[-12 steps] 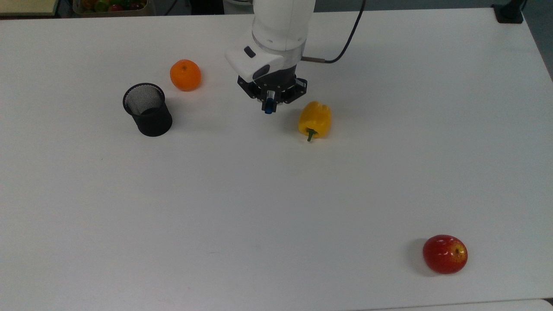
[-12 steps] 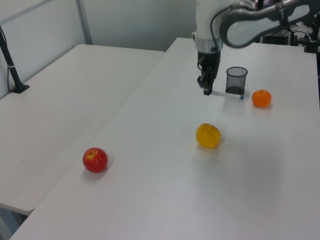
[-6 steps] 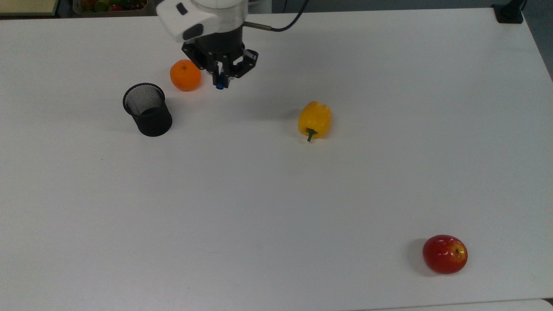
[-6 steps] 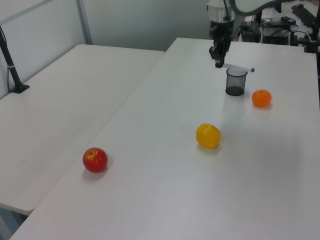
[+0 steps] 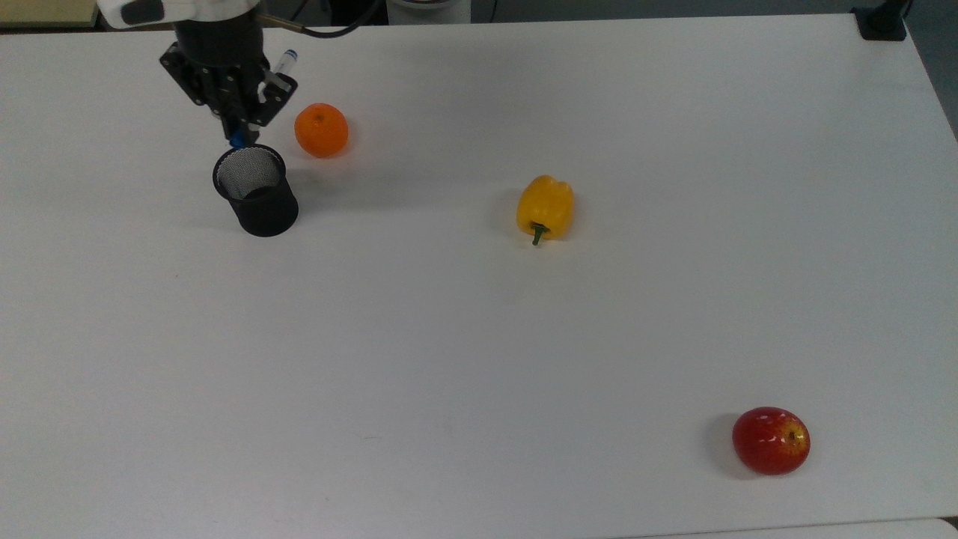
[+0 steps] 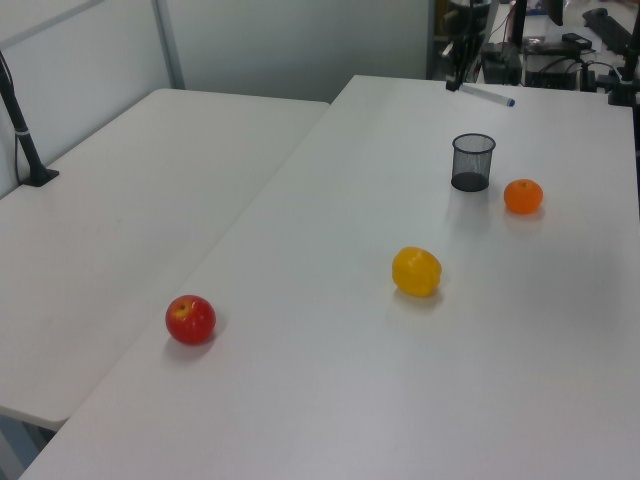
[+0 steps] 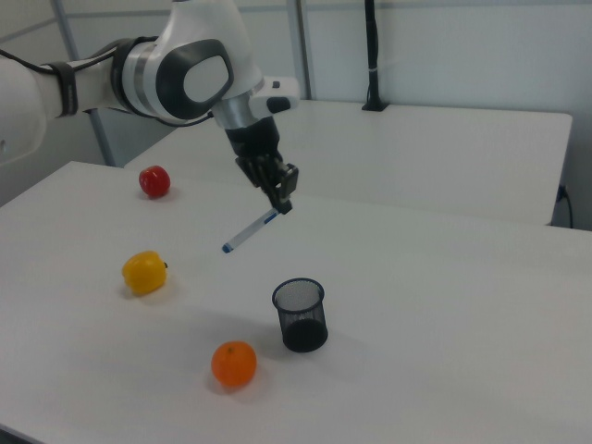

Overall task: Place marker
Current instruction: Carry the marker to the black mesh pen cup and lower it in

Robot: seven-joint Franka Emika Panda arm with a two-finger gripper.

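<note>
In the upper left of the top view, the pincer [image 5: 238, 112] is clenched on the marker [image 7: 250, 230], gripping it near its capped end so the body slants out and down, clear of the surface [image 5: 479, 337]. The black mesh cup [image 5: 254, 190] stands just below the pincer in the top view, beside the orange [image 5: 321, 130]. This looks like the carry step toward the cup. Next, the marker likely needs tipping closer to upright and lining up over the cup's mouth before it is let go.

Claw [image 5: 238, 129] carried the marker [image 7: 250, 230] from beside the pepper [image 5: 545, 207] to above the cup [image 5: 256, 191]
</note>
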